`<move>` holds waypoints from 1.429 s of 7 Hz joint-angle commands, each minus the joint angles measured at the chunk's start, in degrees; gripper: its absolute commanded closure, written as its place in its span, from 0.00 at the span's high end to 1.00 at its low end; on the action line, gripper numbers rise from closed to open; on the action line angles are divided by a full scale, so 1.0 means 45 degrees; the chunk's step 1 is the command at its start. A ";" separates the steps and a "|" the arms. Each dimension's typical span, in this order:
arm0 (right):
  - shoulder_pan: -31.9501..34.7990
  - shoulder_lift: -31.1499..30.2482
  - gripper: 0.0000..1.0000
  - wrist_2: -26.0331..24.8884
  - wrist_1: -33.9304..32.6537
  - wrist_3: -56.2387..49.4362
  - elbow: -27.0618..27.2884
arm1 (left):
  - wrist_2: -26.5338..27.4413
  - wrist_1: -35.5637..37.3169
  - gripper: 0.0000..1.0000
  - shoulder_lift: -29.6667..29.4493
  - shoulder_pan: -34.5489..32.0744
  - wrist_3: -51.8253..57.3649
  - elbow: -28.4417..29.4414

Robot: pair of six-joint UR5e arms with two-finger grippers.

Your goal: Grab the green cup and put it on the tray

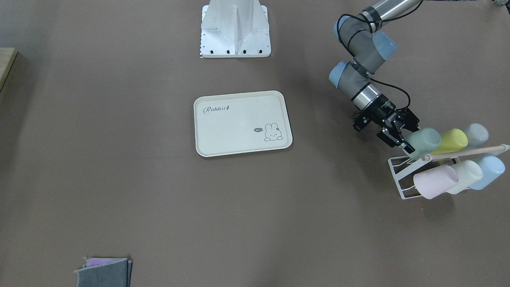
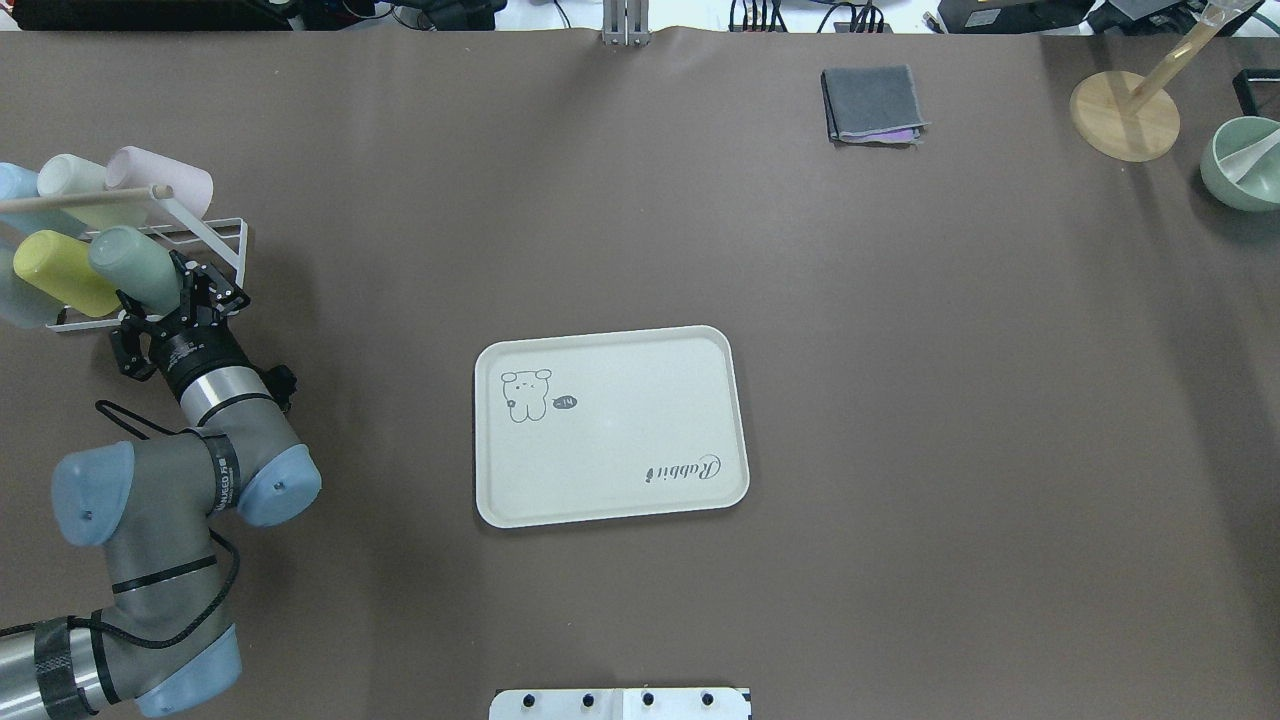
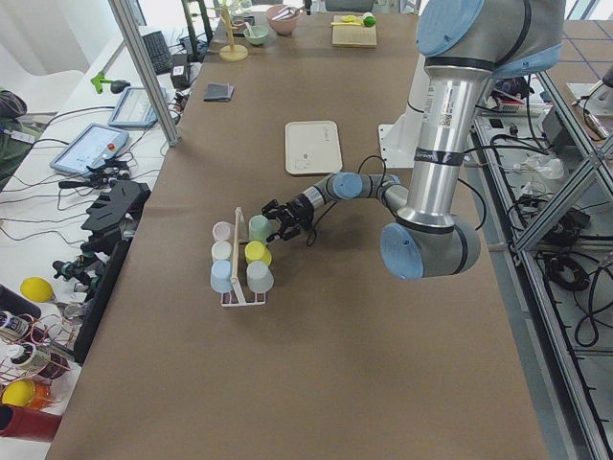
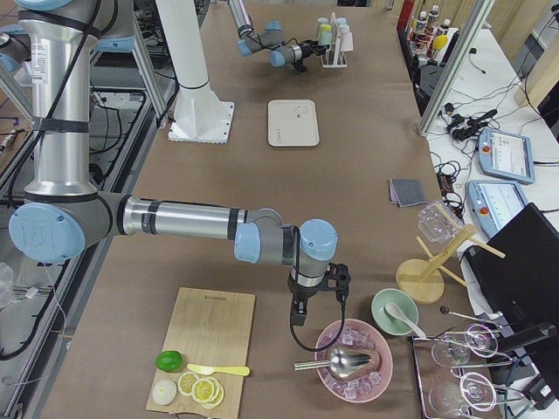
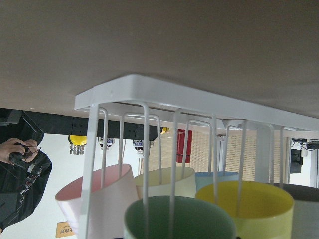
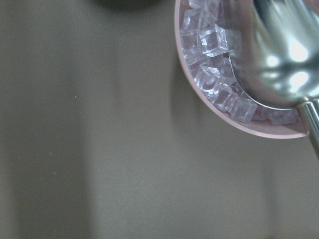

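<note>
1. The green cup (image 1: 424,140) isn't on the tray (image 1: 239,95) yet. It's parked upside down on the white wire rack (image 1: 398,175) at the robot's left end of the table, end cup of its row, right beside the yellow cup (image 1: 452,141). It leans on the wire prongs, mouth facing down towards the table, so the side wall is the obvious way in.

2. The left gripper (image 1: 406,137) has its nose at the cup's side. From overhead and from the front its jaws look spread, one finger either side of the cup's body. I can't say it's actually pinching anything (the wrist cam shows only the rim and the rack wires, no fingers).

3. My guess is it comes in low and sideways because the rack's wooden handle (image 1: 466,152) runs over the cups, so reaching in from above looks awkward.

4. The tray sits flat mid-table, well apart from the rack, with nothing on it.

5. The right gripper (image 4: 300,312) is way off at the other end, hanging just beside the pink bowl of ice cubes (image 4: 354,345) with the metal scoop (image 6: 284,50). It's open.

6. Watch-out, I'd say: sliding the green cup off its prong without dragging the yellow one along.
</note>
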 commanded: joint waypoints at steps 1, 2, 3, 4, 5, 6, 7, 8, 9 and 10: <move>0.0000 0.0005 1.00 0.0018 -0.0021 0.0017 0.0009 | -0.0002 -0.0012 0.63 0.0128 -0.0011 0.0501 -0.0668; 0.0000 0.0005 1.00 0.0018 -0.0021 0.0017 0.0009 | -0.0002 0.0007 0.62 0.0361 -0.0011 0.0504 -0.1040; -0.0020 0.0024 1.00 0.0018 -0.0021 0.0017 0.0028 | -0.0002 0.0007 0.62 0.0750 -0.0011 0.0562 -0.1566; -0.0078 0.0044 1.00 -0.0002 -0.0002 0.0017 0.0048 | -0.0002 0.0007 0.62 0.1141 -0.0031 0.0930 -0.2267; -0.0117 0.0044 1.00 -0.0002 0.0017 -0.0003 0.0048 | 0.0017 0.0007 0.62 0.1377 -0.0050 0.1069 -0.2757; -0.0253 0.0199 1.00 -0.0021 -0.0002 -0.0022 0.0048 | 0.0017 0.0007 0.62 0.1476 -0.0128 0.1070 -0.3149; -0.0274 0.0200 1.00 -0.0002 -0.0002 0.0016 0.0048 | 0.0017 0.0027 0.62 0.1496 -0.0206 0.1360 -0.3733; -0.0274 0.0219 1.00 0.0017 0.0017 0.0017 0.0067 | -0.0021 0.0027 0.61 0.1438 -0.0303 0.1460 -0.4261; -0.0293 0.0220 1.00 0.0018 -0.0002 0.0017 0.0067 | -0.0099 0.0008 0.59 0.0954 -0.0304 0.1731 -0.4498; -0.0293 0.0220 1.00 0.0018 -0.0002 0.0017 0.0067 | -0.0158 -0.0012 0.59 0.0331 -0.0324 0.2121 -0.4617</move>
